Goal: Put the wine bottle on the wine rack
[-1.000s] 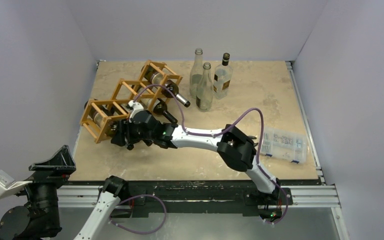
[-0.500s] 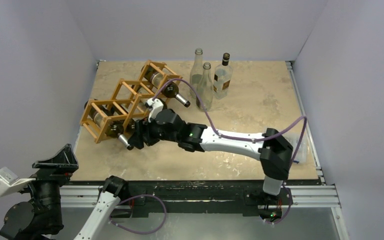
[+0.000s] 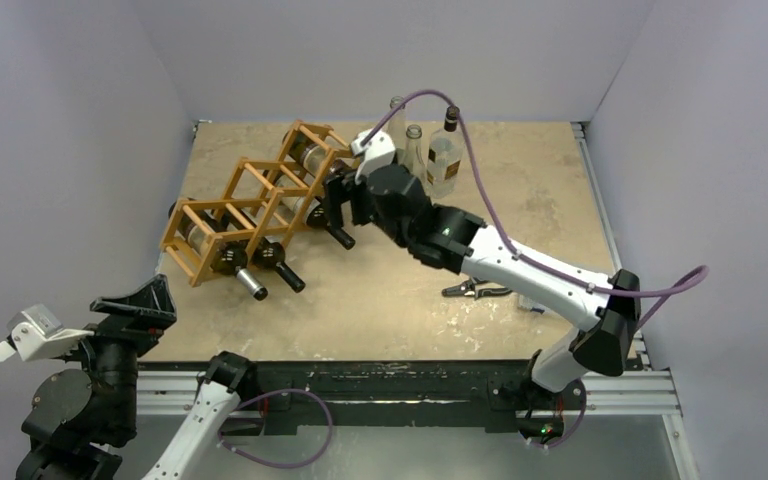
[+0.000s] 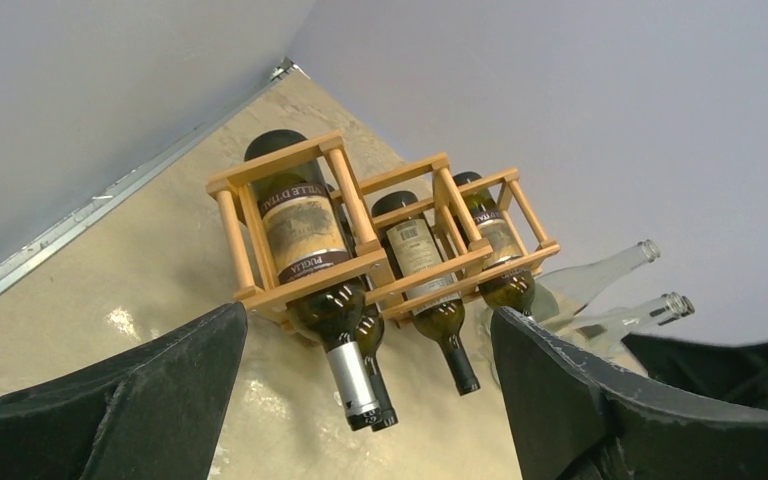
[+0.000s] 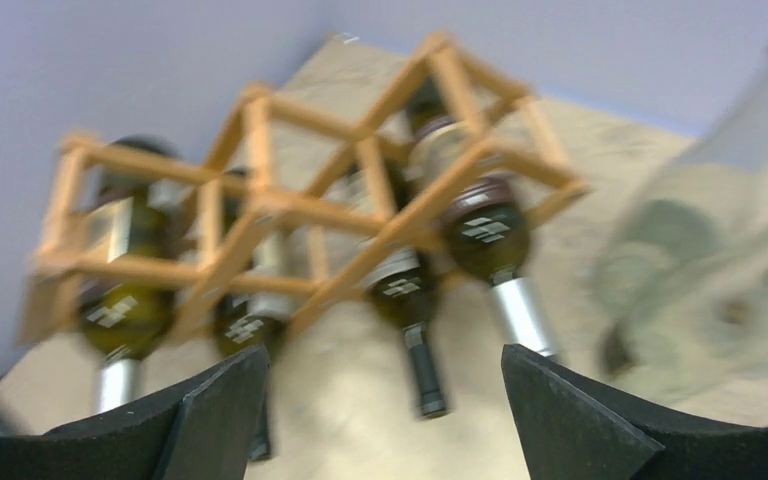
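The wooden wine rack [image 3: 260, 200] stands at the table's far left, and several dark wine bottles lie in it. Their necks point toward the table's middle. The nearest wine bottle [image 3: 245, 275] has a silver neck. My right gripper [image 3: 335, 205] hovers open by the rack's far end, with nothing between its fingers. In the blurred right wrist view the wine rack [image 5: 290, 210] sits beyond the open right gripper [image 5: 380, 360]. My left gripper [image 3: 145, 300] is open and empty, off the table's near left corner. The left wrist view shows the rack [image 4: 380, 230] past the left gripper [image 4: 368, 320].
Clear glass bottles [image 3: 412, 150] and a squat bottle with a dark cap [image 3: 445, 155] stand at the back, just right of my right gripper. A dark plier-like tool [image 3: 475, 290] lies under the right arm. Purple walls close in the table.
My right gripper has opened and drawn back from the rack's near end toward its far end. The silver-necked bottle stays in the rack. My left arm shifted slightly.
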{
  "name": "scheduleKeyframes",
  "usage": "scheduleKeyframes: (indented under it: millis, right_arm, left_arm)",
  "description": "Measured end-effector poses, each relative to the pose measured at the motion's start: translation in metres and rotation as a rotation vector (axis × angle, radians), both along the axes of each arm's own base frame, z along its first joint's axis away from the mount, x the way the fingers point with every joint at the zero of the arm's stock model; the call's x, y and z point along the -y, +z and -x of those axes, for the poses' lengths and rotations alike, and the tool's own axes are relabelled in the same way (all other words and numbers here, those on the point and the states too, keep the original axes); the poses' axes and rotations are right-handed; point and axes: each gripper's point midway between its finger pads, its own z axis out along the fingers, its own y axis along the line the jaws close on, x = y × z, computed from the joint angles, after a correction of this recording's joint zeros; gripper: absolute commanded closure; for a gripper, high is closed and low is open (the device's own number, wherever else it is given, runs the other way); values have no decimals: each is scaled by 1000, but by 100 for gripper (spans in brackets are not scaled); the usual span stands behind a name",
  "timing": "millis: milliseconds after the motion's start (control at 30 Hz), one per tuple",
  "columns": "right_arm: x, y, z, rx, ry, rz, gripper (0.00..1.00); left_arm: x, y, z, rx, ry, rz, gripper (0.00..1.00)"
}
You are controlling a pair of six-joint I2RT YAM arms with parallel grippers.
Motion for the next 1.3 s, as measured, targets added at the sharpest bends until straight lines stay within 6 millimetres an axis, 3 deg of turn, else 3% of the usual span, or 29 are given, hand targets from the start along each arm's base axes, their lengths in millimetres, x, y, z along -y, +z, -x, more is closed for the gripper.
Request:
scheduleKeyframes:
  millis: [200, 267, 500, 667, 833, 1000, 1167, 1300]
  right_arm:
    - [97, 22, -88, 22, -279, 63, 1]
    - [123, 31, -104, 30, -350, 72, 1]
    - [161, 72, -129, 88, -438, 68, 1]
    - [180, 85, -158, 94, -498, 64, 1]
    - [212, 74, -195, 53, -557, 84, 1]
    - [233, 48, -229, -18, -583, 109, 3]
    - [233, 3, -253, -128, -542, 136, 14]
    - [223, -37, -257, -226, -498, 170, 22]
  left_arm:
    - [6, 0, -3, -5, -26, 17, 8]
    - [9, 0, -4, -3, -39, 21, 8]
    - [18, 0, -7, -13, -80, 40, 8]
    - [26, 1, -10, -24, -116, 49, 8]
    - [31, 2, -11, -26, -145, 59, 8]
    - [37, 3, -11, -25, -174, 76, 9]
    - [43, -3, -10, -48, -206, 85, 9]
    - [45, -9, -8, -72, -216, 97, 11]
